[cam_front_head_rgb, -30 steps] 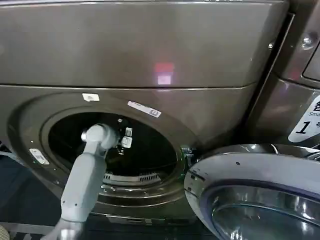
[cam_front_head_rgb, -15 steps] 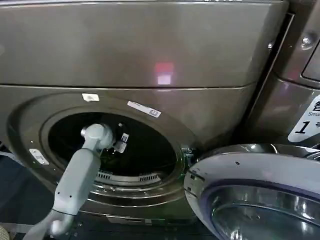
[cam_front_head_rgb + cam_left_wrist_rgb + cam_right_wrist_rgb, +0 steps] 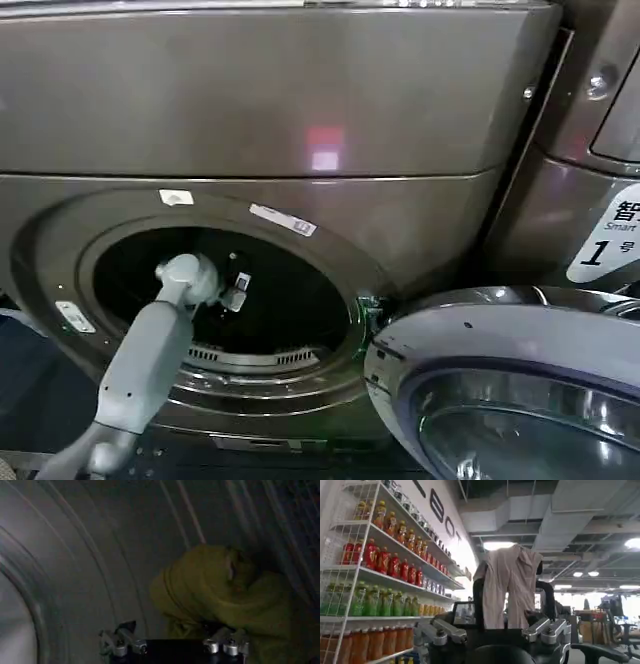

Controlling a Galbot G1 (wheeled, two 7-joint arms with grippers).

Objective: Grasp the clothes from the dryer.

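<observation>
The left arm (image 3: 140, 365) is reaching up from the lower left of the head view and passing through the round porthole (image 3: 225, 300) of the dryer (image 3: 300, 100), with its wrist sitting inside the dark drum. The left gripper (image 3: 238, 290) is lying just past the wrist, toward the middle of the opening.

In the left wrist view, the left gripper (image 3: 172, 645) is standing open, its two fingers spread well apart and nothing lying between them. One finger (image 3: 117, 642) is showing against the ribbed grey wall of the drum (image 3: 75, 555); the other finger (image 3: 227, 642) is showing against the fabric. The clothes (image 3: 225, 592), a crumpled yellow-green bundle, are resting inside the drum just ahead of the gripper, set toward the side of the second finger. Whether that finger is touching the fabric cannot be told.

The glass door (image 3: 510, 400) with its grey rim is hanging open at the lower right of the head view, beside the porthole. A white label bearing a "1" (image 3: 608, 245) is showing on the brown panel at the right edge.

The right gripper (image 3: 495, 632) is pointing away from the machines toward a room with shelves of bottled drinks (image 3: 385, 565); its fingers are spread open and gripping nothing.
</observation>
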